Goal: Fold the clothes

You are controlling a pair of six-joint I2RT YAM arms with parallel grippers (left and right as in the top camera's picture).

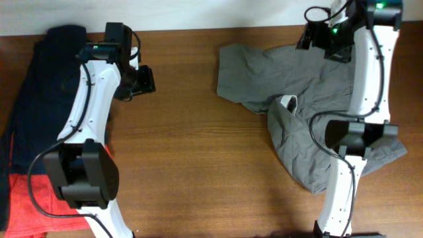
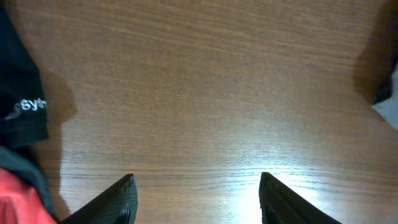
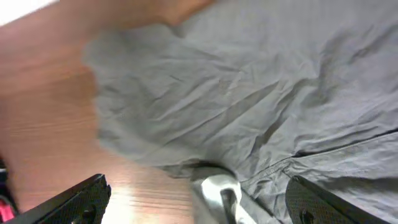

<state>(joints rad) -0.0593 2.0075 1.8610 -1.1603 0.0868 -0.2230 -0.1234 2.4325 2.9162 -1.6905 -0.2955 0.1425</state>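
Here, the grey shorts [image 1: 297, 112] lie crumpled on the table [image 1: 185, 165]. I see my right gripper [image 3: 196, 183] hanging over the far part of the shorts, jaws spread wide, holding nothing. My left gripper [image 2: 196, 182] sits well left of the shorts above bare wood, jaws apart and empty.
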